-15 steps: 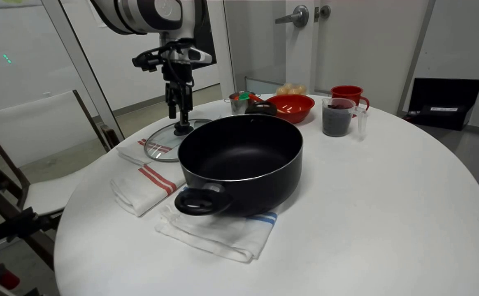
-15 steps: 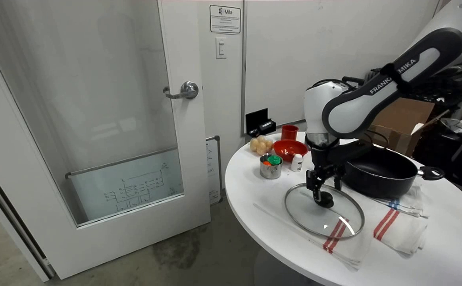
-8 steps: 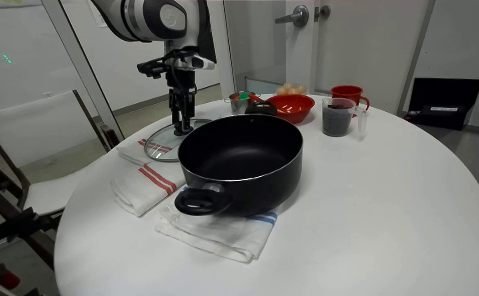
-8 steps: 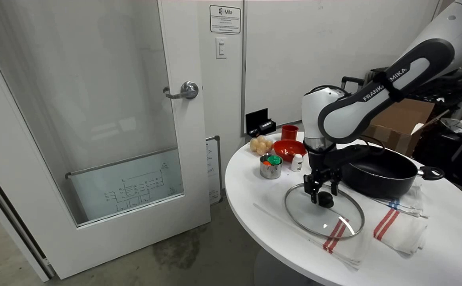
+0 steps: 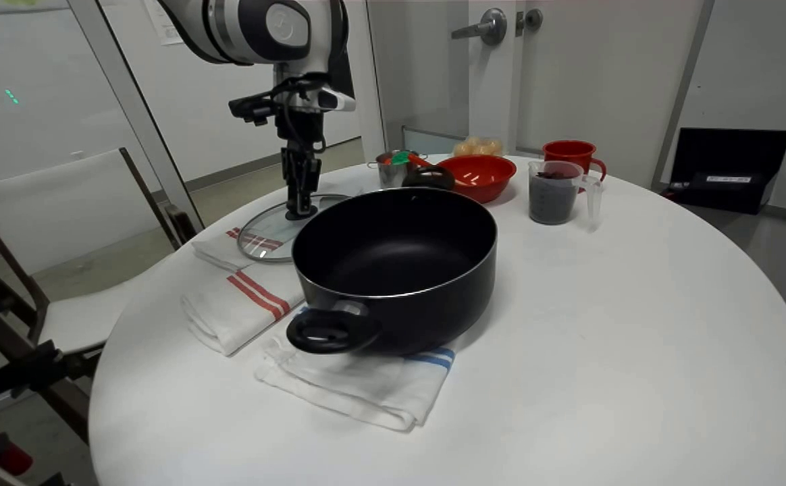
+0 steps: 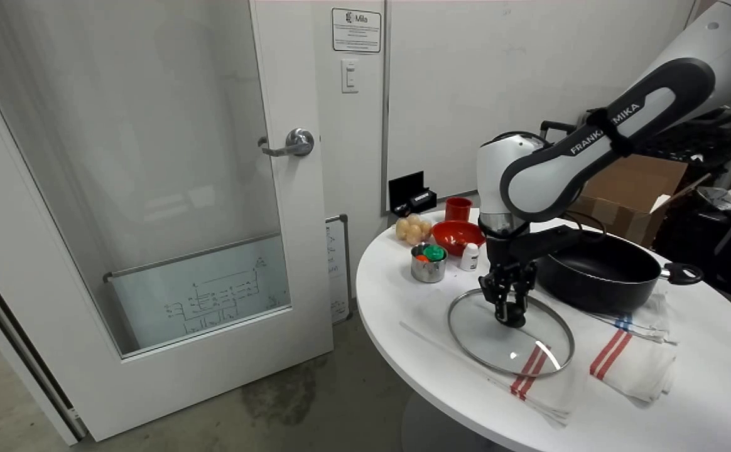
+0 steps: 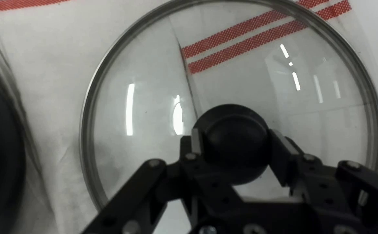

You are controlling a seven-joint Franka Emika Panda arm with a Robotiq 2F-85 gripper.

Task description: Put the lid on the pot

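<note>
The claw (image 7: 236, 146) sits low over the lid (image 6: 508, 345), its two fingers (image 7: 281, 161) pressed to opposite sides of the black knob (image 7: 233, 130), with no gap to be seen in the wrist view, so I take it to be gripping; the lid lies level or nearly so beside the pot (image 5: 427, 310), partly over a red-striped cloth (image 6: 547, 398) on the white tabletop (image 5: 602, 378); whether its rim touches the cloth all round I cannot tell; the pot stands uncovered, at least partly on a blue-striped cloth (image 5: 366, 388), its mouth well above the lid; I judge the step in hand to be the grasp, just ahead of the lift, with carrying and placing not yet done; the next move seems to call for a straight rise until the lid's rim clears the pot's height, then a level carry sideways until the knob is over the middle of the opening, then a gentle lowering; held by the knob alone, the lid might tip if raised fast, and going across too soon would likely knock it against the pot's wall
</note>
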